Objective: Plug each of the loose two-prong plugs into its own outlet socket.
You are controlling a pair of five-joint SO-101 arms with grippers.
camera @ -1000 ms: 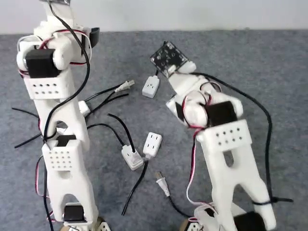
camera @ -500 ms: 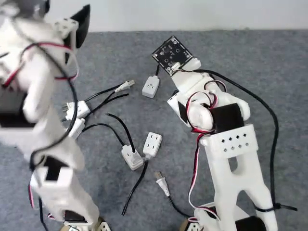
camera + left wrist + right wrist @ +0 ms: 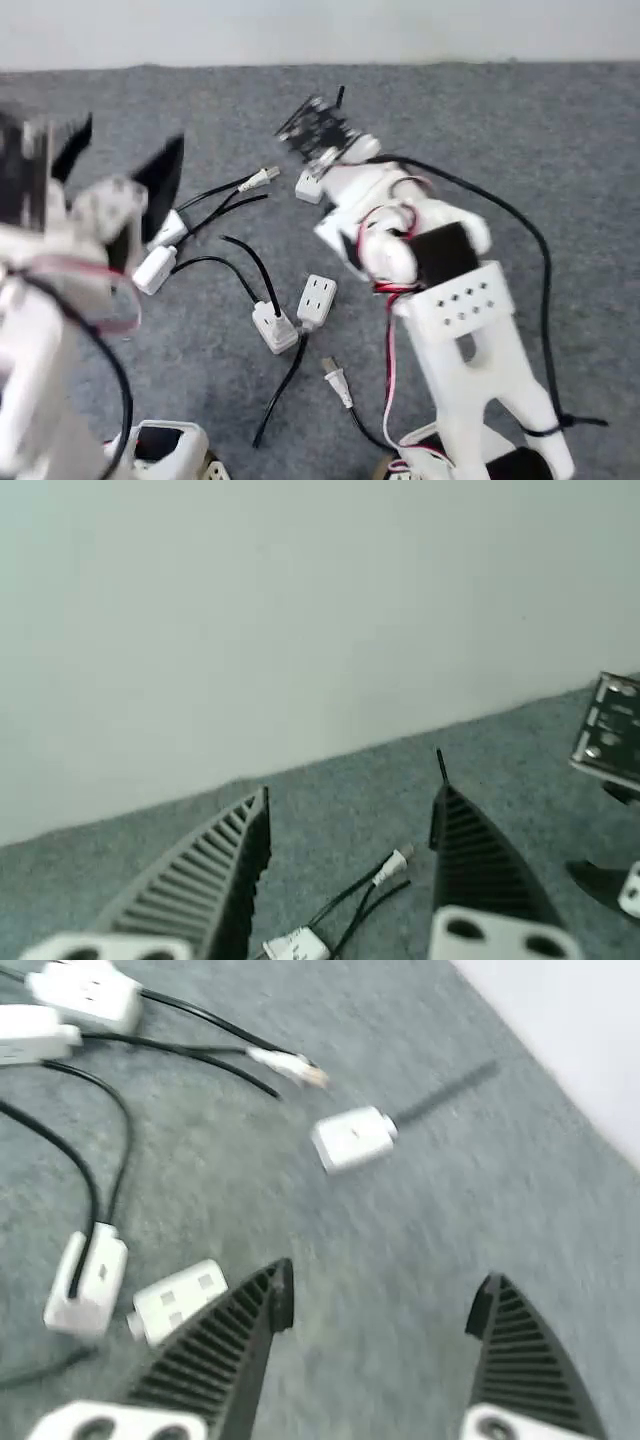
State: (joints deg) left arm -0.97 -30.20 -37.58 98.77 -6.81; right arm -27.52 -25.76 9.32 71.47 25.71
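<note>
The left gripper [image 3: 350, 880] hangs above the grey carpet [image 3: 560, 140] with its ribbed fingers [image 3: 215, 880] spread wide and nothing between them. A loose two-prong plug [image 3: 393, 861] lies on the carpet beyond them. The right gripper [image 3: 375, 1345] is also wide open and empty, near a white outlet socket [image 3: 352, 1140]. A second plug [image 3: 337, 381] lies unplugged near another socket [image 3: 317, 300].

1. The left arm [image 3: 30, 350] stands at the high view's 8 o'clock edge, with its wrist raised toward 10 o'clock.
2. The left gripper [image 3: 350, 800] has its jaws spread wide, the ribbed fingers [image 3: 215, 880] well apart.
3. The right arm [image 3: 455, 310] rises from 5 o'clock and leans toward 11 o'clock.
4. The right gripper [image 3: 388, 1280] points downward with its jaws wide apart.
</note>
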